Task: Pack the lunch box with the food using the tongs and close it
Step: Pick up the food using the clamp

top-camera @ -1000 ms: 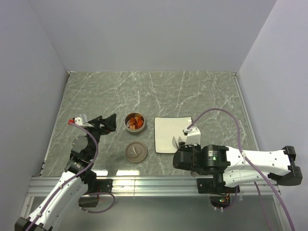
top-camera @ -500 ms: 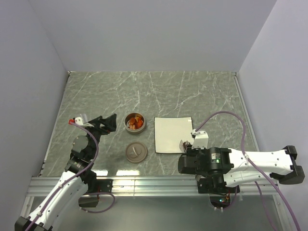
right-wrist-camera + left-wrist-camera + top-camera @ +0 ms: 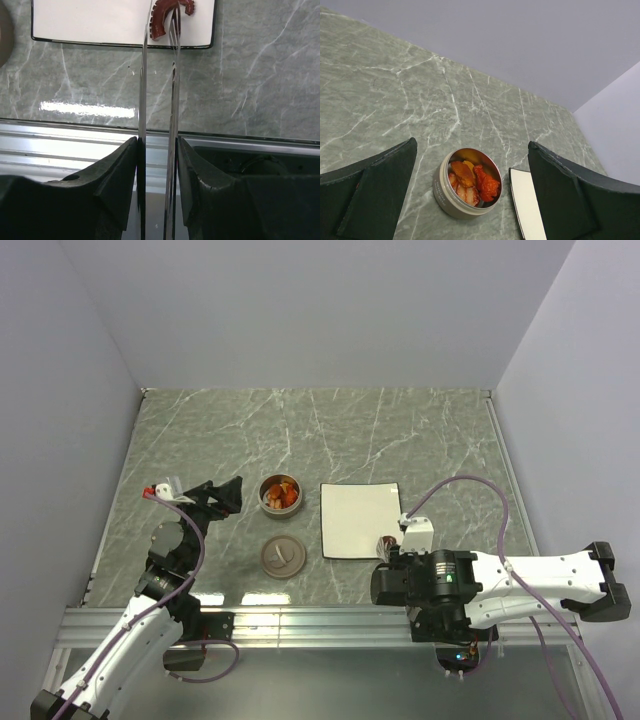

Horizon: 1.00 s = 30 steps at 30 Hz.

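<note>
My right claw [image 3: 157, 142] is clamped on the tongs [image 3: 143, 75], whose two arms run straight ahead to the near edge of the white plate [image 3: 100, 20]. Their tips are still open around a dark red curved piece [image 3: 167, 12]; I can't quite tell if it's clear of the plate. The lunch box [image 3: 281, 494], part filled, sits leftward beyond the plate, its lid [image 3: 282, 556] off on the worktop [image 3: 200, 430]. My left claw [image 3: 225, 495], spread wide and empty, is nearer it.

White arms [image 3: 545, 575] w/ blk joints [image 3: 432, 578], purple cables [image 3: 470, 480].
</note>
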### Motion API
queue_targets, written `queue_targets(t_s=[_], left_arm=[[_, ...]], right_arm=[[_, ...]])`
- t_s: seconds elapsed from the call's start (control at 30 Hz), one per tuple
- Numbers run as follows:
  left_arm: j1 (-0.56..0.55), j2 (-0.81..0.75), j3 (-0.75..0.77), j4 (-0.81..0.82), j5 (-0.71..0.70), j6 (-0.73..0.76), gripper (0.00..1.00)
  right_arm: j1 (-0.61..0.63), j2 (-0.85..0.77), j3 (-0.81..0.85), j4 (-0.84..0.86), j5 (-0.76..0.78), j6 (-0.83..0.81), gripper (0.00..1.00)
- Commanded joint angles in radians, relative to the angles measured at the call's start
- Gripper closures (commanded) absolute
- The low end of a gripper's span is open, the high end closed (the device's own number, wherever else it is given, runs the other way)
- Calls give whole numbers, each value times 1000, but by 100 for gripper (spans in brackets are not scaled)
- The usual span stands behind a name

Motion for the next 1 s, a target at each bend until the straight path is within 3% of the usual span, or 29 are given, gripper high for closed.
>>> queue_targets(t_s=[0.0,0.2,0.5,0.77,0.97], left_arm=[[-3,-3,-4,26,21,-14,1],[-3,-6,-4,26,23,-16,0],[-3,-5,-4,25,24,-14,0],[-3,-9,-5,23,21,-14,1],[-3,-11,-4,21,24,-16,0]], right_arm=[[8,-2,-4,-50,31,31,57],[8,-1,-12,-30,29,17,71],[2,45,52,30,87,-61,71],[-58,110,109,188,106,-250,70],[-186,159,135,384,78,-513,70]])
